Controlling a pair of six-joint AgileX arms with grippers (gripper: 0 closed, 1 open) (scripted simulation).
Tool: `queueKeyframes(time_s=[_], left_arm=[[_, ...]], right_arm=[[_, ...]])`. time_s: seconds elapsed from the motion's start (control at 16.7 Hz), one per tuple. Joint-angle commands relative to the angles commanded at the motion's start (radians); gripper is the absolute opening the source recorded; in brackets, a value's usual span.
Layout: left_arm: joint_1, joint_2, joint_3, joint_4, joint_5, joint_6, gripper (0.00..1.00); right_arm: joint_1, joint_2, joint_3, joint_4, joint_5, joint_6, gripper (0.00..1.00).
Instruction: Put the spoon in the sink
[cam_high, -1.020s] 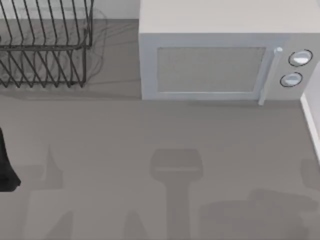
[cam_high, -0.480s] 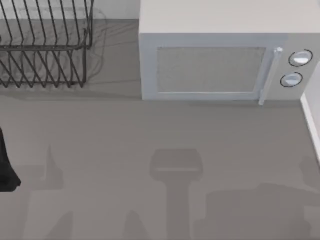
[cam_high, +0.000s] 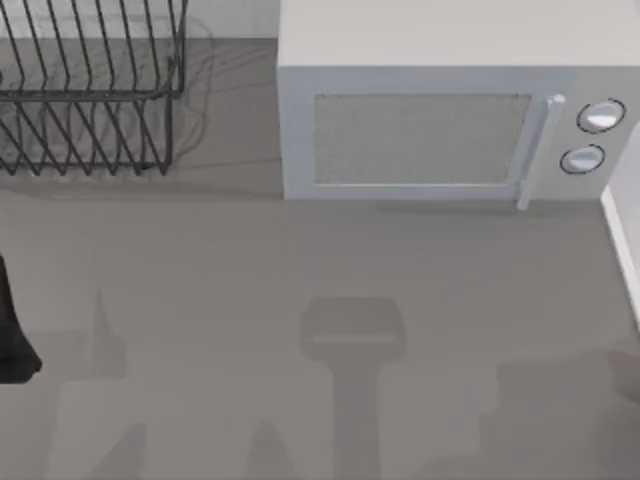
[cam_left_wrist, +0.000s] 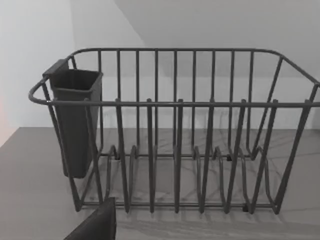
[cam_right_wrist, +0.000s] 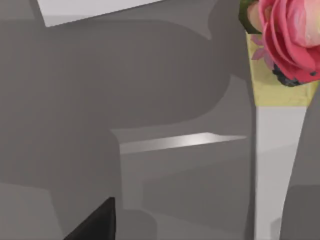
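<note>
On grey counter (cam_right_wrist: 60, 100), slim silvery spoon (cam_right_wrist: 182, 141), lying flat

Left arm (cam_high: 12, 330) parked at the left edge, dark part just showing. Can't tell hand state on either side.

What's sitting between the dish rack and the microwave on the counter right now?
Nothing: in the top view the stretch of counter between the dish rack and the microwave is bare, crossed only by the rack's thin wire shadows.
</note>
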Motion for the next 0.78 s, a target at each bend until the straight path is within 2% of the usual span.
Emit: queueKeyframes(time_s=[0.18, 0.48, 0.78], left_arm=[[0.000, 0.000, 0.000, 0.000, 0.000, 0.000, 1.00], [0.000, 0.000, 0.000, 0.000, 0.000, 0.000, 1.00], [0.000, 0.000, 0.000, 0.000, 0.000, 0.000, 1.00]], right_arm=[[0.000, 0.056, -0.060, 0.109, 0.000, 0.002, 1.00], [0.000, 0.067, -0.072, 0.129, 0.000, 0.003, 1.00], [0.000, 0.067, -0.072, 0.129, 0.000, 0.003, 0.62]])
